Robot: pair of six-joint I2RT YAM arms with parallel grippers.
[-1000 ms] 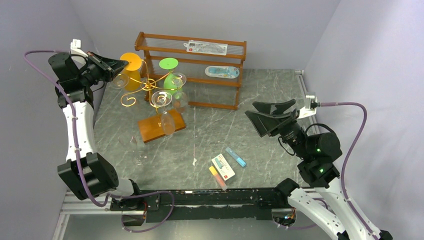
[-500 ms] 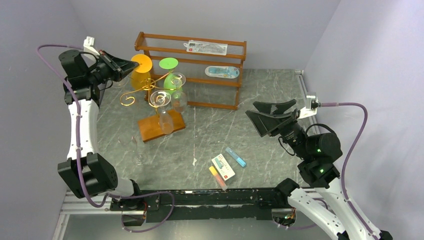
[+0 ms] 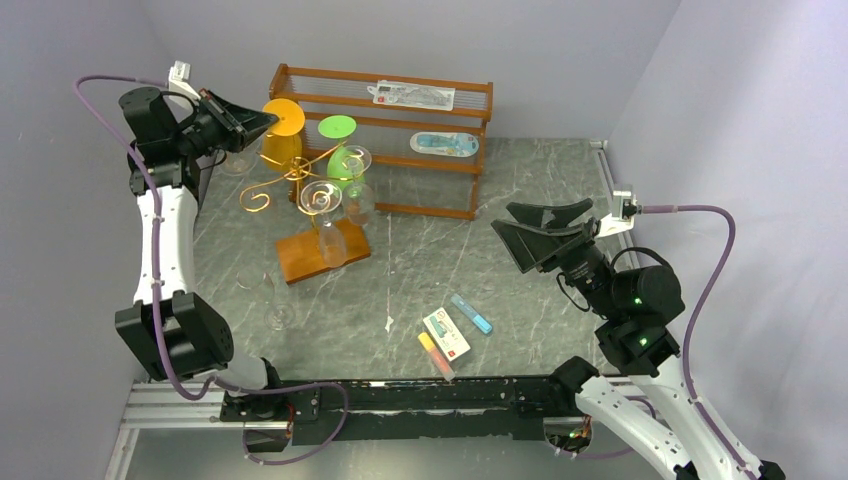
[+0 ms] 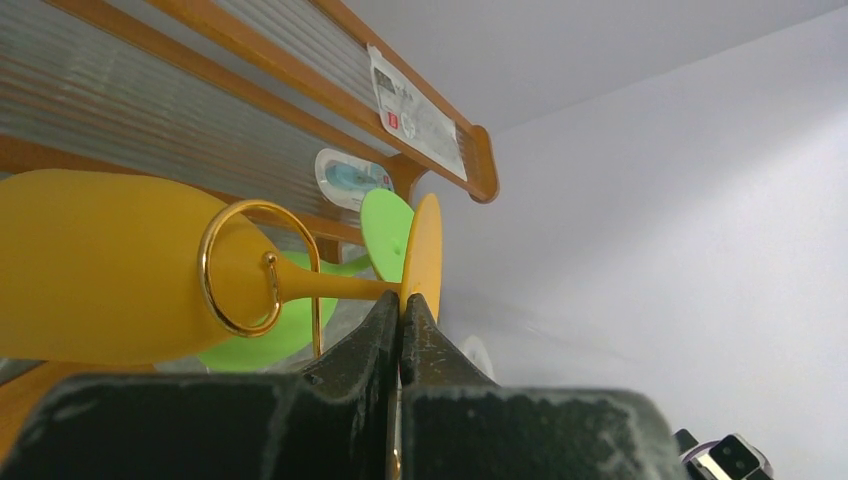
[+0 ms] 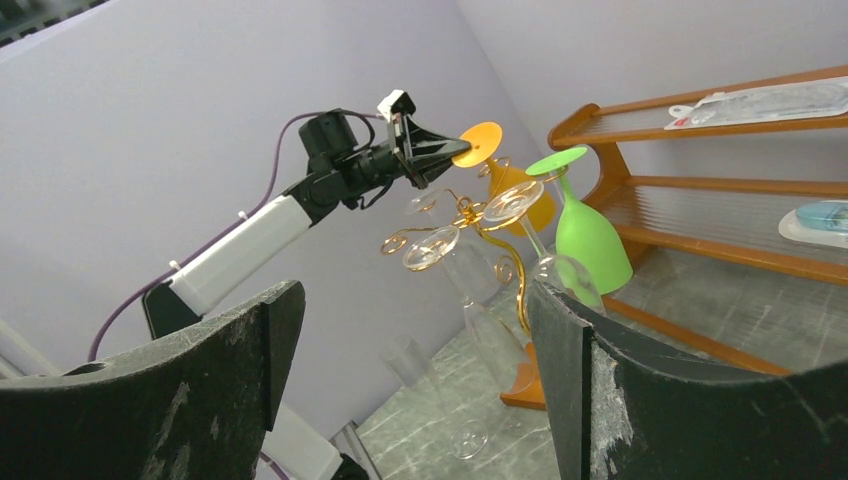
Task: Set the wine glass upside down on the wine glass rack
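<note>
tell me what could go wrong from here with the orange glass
1. The left jaws pinch just the foot rim of the orange glass; that thin hold could slip.
2. The green glass hangs close beside it; a sideways nudge may knock them together.
3. Pushing on the rack could tip it, and clear glasses hang there too.

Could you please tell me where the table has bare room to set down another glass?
The widest bare patch of table lies between the wine glass rack, the wooden shelf, the packets and the right gripper. Crowded around that rack, where the left gripper holds the orange wine glass.
</note>
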